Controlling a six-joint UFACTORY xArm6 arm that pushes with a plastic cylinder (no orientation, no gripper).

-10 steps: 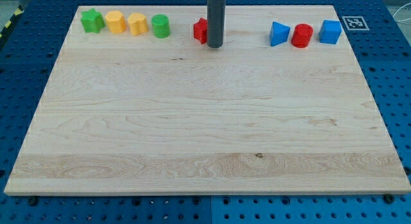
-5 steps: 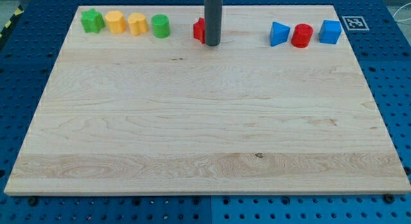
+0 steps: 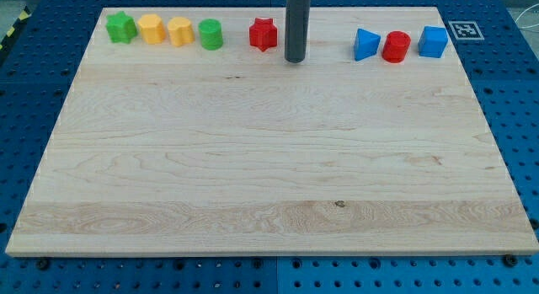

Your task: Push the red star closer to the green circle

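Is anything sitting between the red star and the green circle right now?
No. In the camera view, only bare board separates the red star from the green circle. My tip stands on the star's other side.

The wooden table top (image 3: 269, 176) carries, across twelve o'clock: a green star (image 3: 120, 27), two yellow blocks (image 3: 151, 29) (image 3: 179, 31) of unclear shape, green circle (image 3: 210, 34), red star (image 3: 264, 34), blue triangle (image 3: 365, 44), red cylinder (image 3: 396, 47), blue cube (image 3: 433, 41).

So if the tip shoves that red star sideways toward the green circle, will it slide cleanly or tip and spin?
The red star sits low and flat on the smooth wooden board, so it probably slides, not tips. Its points may make it rotate if my tip, now to its right, hits off-centre.
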